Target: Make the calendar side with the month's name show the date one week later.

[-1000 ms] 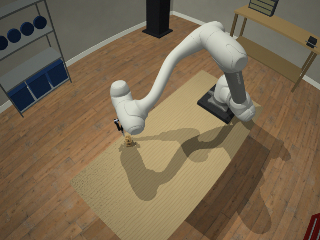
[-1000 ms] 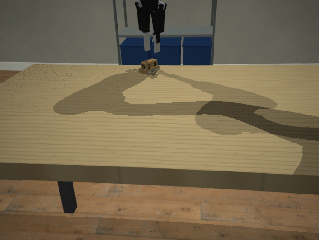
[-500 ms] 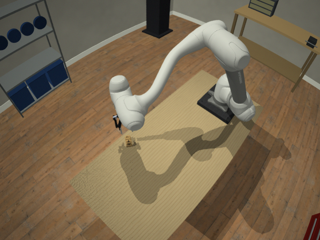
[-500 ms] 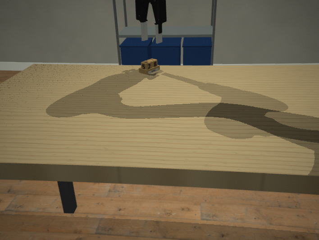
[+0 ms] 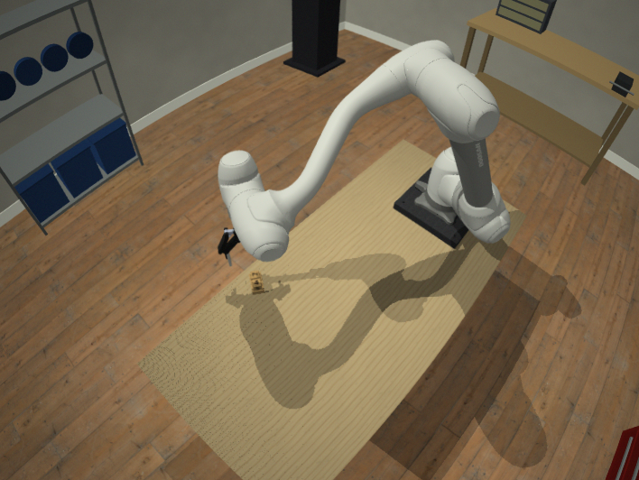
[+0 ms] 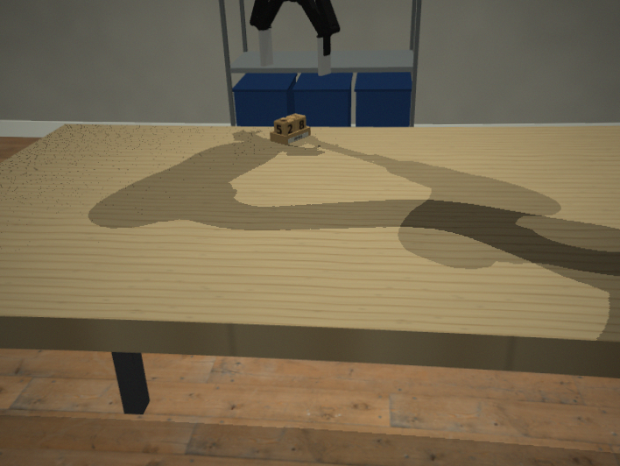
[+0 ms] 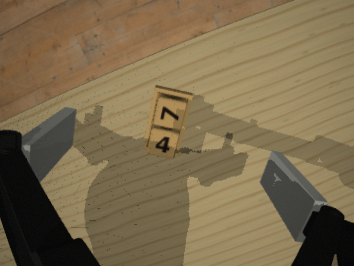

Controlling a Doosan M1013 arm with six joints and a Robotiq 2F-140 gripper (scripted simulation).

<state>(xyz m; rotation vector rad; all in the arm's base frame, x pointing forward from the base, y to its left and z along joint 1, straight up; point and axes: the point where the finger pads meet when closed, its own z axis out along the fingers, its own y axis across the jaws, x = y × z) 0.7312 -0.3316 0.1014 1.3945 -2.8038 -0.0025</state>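
The wooden calendar stands near the table's far edge, with both cubes sitting flat side by side in its tray. In the exterior view, the side with the small label shows 2 on the left cube and 8 on the right cube, both upright; the left cube's end face shows 5. In the wrist view the cube tops read 7 and 4. My gripper is open and empty, well above the calendar; its fingers hang wide apart, touching nothing.
The table edge and the wood floor lie just beyond the calendar. A metal shelf with blue bins stands behind the table. My arm's base sits at the opposite end of the table.
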